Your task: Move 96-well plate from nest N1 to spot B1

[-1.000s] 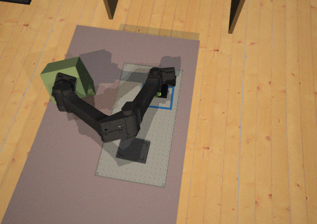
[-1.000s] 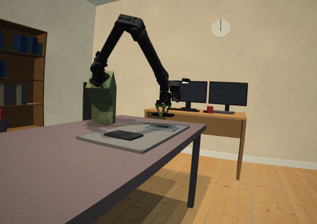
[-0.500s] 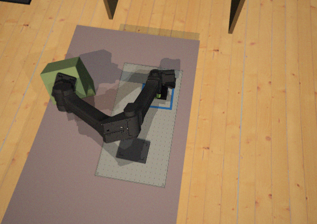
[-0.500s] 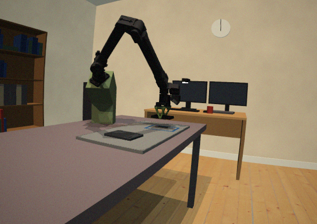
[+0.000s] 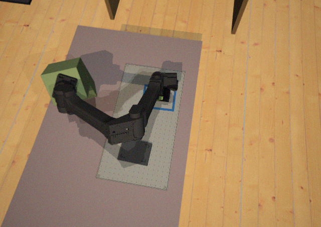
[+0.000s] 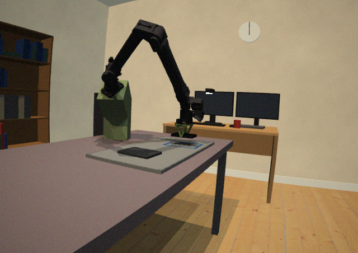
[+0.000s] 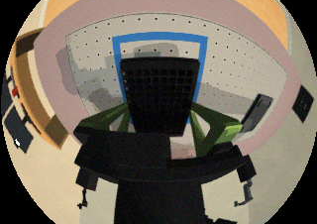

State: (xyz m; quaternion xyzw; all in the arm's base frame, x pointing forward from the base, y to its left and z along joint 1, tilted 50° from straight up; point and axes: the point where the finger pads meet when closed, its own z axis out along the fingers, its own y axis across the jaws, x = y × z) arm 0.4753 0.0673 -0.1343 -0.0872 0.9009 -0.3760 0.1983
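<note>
We see the 96-well plate [image 7: 160, 93] as a dark, nearly black rectangle whose top face carries a fine grid of small wells, plain in the wrist view at the centre of the frame. In the exterior view it reads as a thin flat black slab [image 6: 183, 135], level, hanging clear above the deck with a gap under it. Our jaws are clenched on the plate: the gripper [image 6: 183, 129] pinches it across its short width with green fingers splayed wide to either side.

Below the plate lies the blue taped outline B1 [image 7: 117, 56], its long sides running the same way as the plate's long sides; in the wrist view the blue lines frame the plate on the left, far and right edges. In the top view the outline [image 5: 172, 107] sits just above centre, partly hidden by the arm and plate, and we cannot tell there how well the plate is centred.

The outline is marked on a pale grey dotted deck [image 5: 160, 151], which lies on the mauve bench [image 5: 51, 167]. The dark plate nest N1 [image 5: 134, 153] sits lower on the deck, well apart from the outline. The black arm [image 5: 90, 115] rises from a green pedestal [image 5: 51, 74] at the left of the frame.
</note>
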